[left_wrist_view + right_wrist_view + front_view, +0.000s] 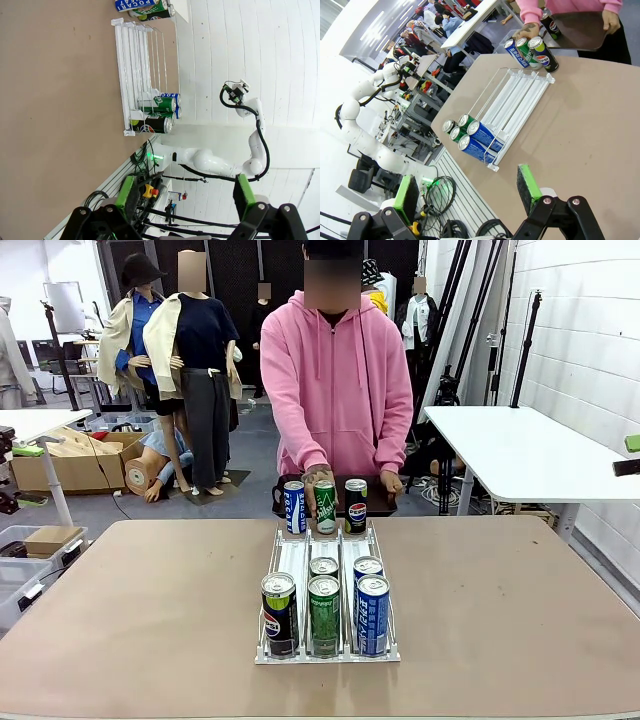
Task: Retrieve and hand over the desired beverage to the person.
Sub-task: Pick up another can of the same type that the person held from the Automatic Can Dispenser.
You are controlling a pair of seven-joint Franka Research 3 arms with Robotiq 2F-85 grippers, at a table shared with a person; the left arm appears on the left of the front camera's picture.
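The person in a pink hoodie stands at the table's far side. One hand rests on a green can standing between a blue can and a black Pepsi can. The other hand holds a dark tray. A white wire rack at mid-table holds several beverage cans at its near end: black, green, blue. My left gripper hangs open above the table, far from the rack. My right gripper is open too, short of the rack.
Bare brown tabletop lies on both sides of the rack. A white side table stands at the far right. Boxes sit on the floor at far left. The left wrist view shows the other arm beyond the table edge.
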